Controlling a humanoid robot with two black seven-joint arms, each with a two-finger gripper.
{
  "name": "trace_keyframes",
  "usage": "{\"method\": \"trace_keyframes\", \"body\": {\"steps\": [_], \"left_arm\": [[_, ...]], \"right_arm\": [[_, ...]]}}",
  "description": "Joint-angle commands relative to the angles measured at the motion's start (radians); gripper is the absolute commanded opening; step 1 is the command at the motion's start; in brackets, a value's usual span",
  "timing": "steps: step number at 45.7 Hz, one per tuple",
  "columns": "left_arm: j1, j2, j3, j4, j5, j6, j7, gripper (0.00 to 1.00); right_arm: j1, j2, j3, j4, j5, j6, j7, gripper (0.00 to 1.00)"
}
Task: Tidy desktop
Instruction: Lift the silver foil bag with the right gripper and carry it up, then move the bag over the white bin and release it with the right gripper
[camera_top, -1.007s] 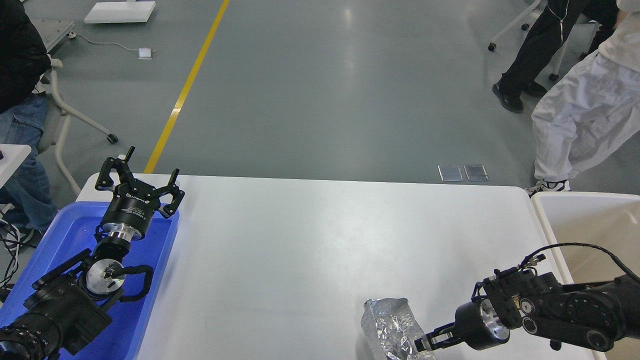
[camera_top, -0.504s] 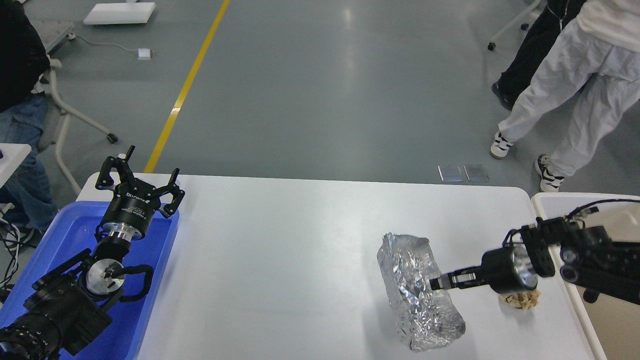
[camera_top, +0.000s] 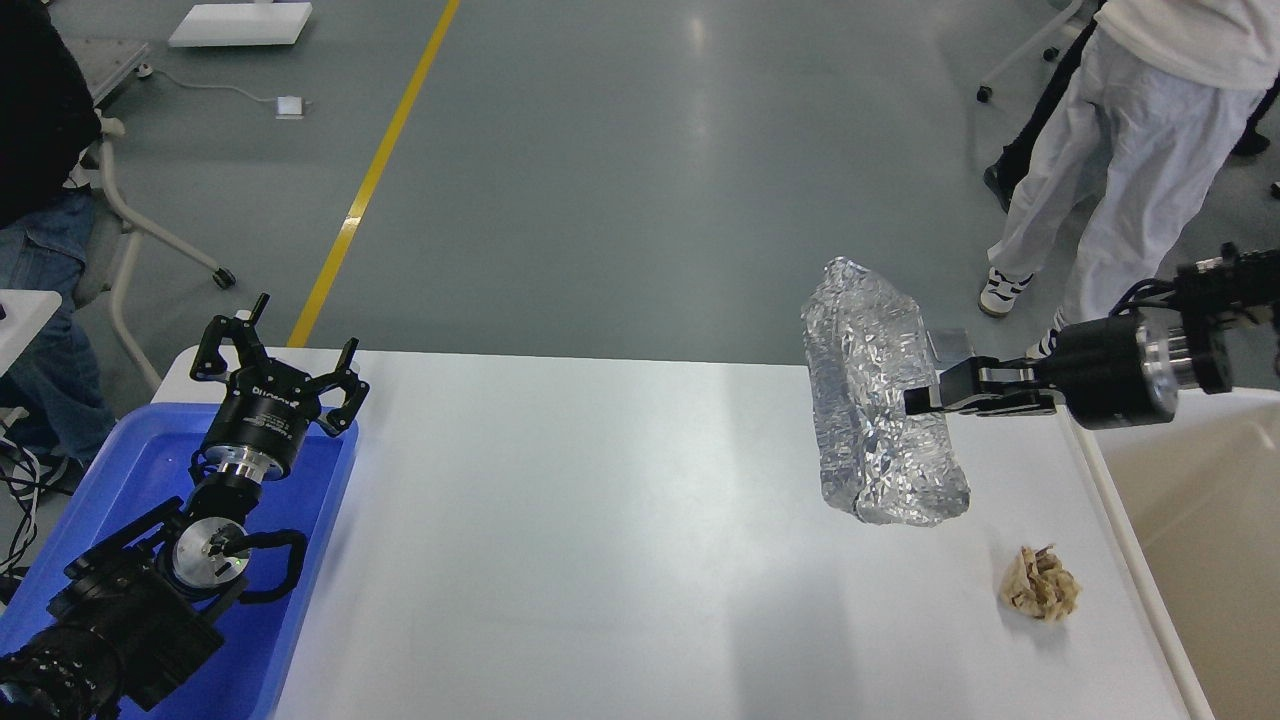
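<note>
The desktop (camera_top: 600, 520) is a glossy white table with rounded corners. My right gripper (camera_top: 918, 400) is shut on a crumpled silver foil bag (camera_top: 880, 400) and holds it in the air above the table's right part. A small crumpled beige paper scrap (camera_top: 1040, 585) lies on the table near the right edge, below the bag. My left gripper (camera_top: 280, 355) is open and empty, raised over the far end of the blue tray (camera_top: 300, 600) at the table's left side.
A white-rimmed beige bin (camera_top: 1180, 490) stands just right of the table. People stand on the grey floor at the far right (camera_top: 1120, 130) and at the far left (camera_top: 40, 150). A yellow floor line (camera_top: 370, 180) runs behind the table.
My right gripper has lifted the foil bag from the table's near edge up and away to the right. The beige paper scrap has come into view. My left arm has not moved.
</note>
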Motion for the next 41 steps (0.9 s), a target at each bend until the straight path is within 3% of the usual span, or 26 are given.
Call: {"method": "trace_keyframes", "body": {"steps": [1,12,18,29,41], "left_arm": [[0.001,0.000,0.000,0.000,0.000,0.000,0.000,1.00],[0.000,0.000,0.000,0.000,0.000,0.000,0.000,1.00],[0.000,0.000,0.000,0.000,0.000,0.000,0.000,1.00],[0.000,0.000,0.000,0.000,0.000,0.000,0.000,1.00],[0.000,0.000,0.000,0.000,0.000,0.000,0.000,1.00]], "right_arm": [[0.140,-0.074,0.033,0.000,0.100,0.102,-0.003,0.00],[0.223,-0.117,0.035,-0.013,0.166,0.138,-0.003,0.00],[0.229,-0.120,0.035,-0.101,0.172,0.138,-0.004,0.00],[0.206,-0.108,0.015,-0.407,0.172,0.139,-0.004,0.00],[0.045,-0.002,0.012,-0.910,0.195,0.130,-0.009,0.00]]}}
